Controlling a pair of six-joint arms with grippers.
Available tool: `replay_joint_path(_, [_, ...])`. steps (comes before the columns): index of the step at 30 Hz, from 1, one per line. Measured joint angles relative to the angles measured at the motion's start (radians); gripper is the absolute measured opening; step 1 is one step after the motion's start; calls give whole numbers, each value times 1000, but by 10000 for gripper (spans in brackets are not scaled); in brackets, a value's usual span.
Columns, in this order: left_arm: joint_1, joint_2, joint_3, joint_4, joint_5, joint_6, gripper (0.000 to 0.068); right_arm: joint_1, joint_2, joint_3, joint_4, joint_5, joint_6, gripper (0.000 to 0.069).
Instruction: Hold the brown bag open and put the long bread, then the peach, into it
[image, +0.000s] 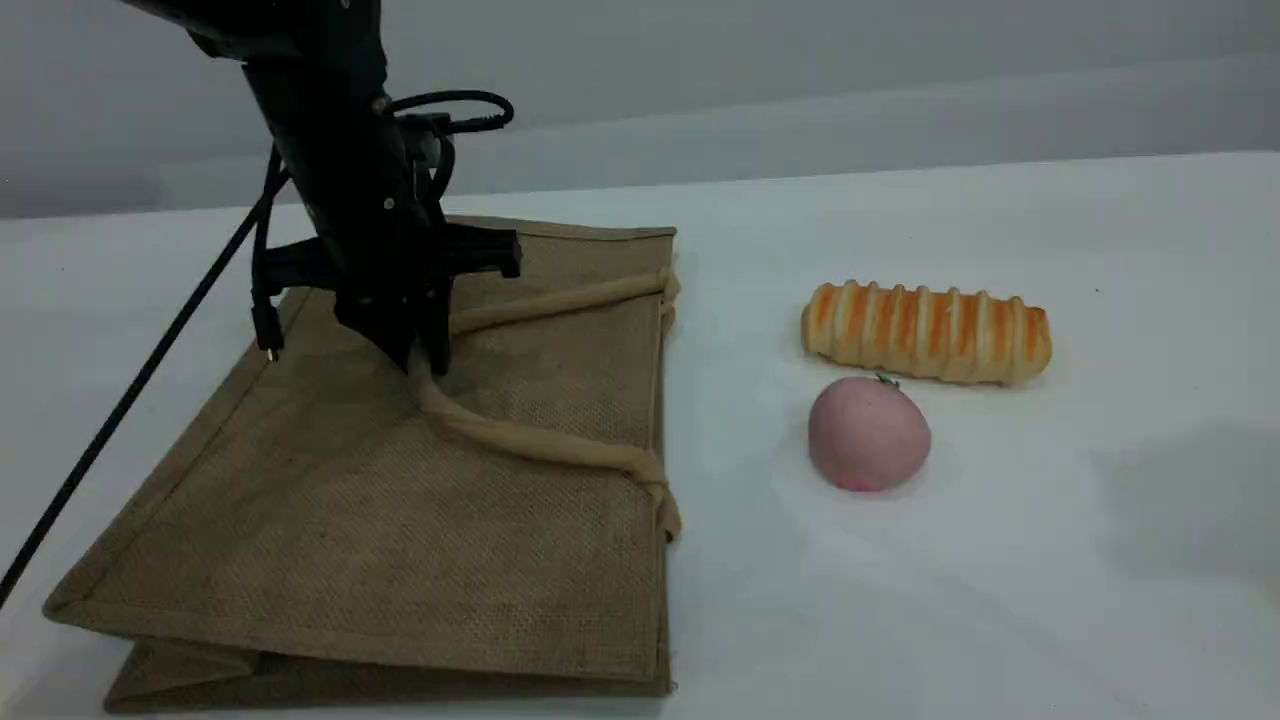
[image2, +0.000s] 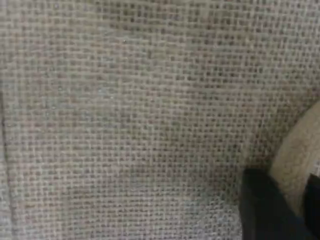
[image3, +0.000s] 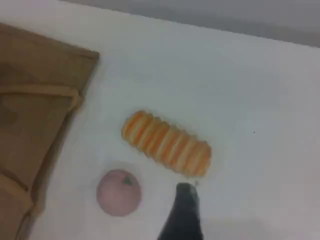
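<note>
Brown bag (image: 400, 520) lies flat on the left half of the white surface (image: 1000, 600), mouth edge facing the surface's middle. Its upper handle (image: 560, 445) loops back over the top panel. Left claw (image: 415, 360) is down on the bag at the bend of that handle, fingers pinched onto the handle; in the left wrist view the handle (image2: 300, 155) sits between the two dark fingertips (image2: 260, 205), jute weave filling the rest.

Long bread (image: 925, 332) lies crosswise on the right half of the surface, clear of the bag. Peach (image: 868, 433) is just in front of it, nearly touching.

Right claw (image3: 186, 192) hangs above the bread (image3: 166, 143) and peach (image3: 119, 192), holding nothing; one fingertip shows, jaws spread wide.
</note>
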Motion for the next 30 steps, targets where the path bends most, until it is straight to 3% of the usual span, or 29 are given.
replay_joint_path(7, [3,-44,-25,3,62,138,98,0,0,0,3,-1,1,570])
replay_joint_path(18, [3,-233,-209,58,237,367,98,0,2,0,30,-6,1,570])
replay_joint_path(26, [4,-334,-311,47,323,416,98,0,73,2,37,-3,-2,570])
replay_joint_path(30, [4,-365,-349,31,362,488,98,0,129,2,43,-7,-7,570])
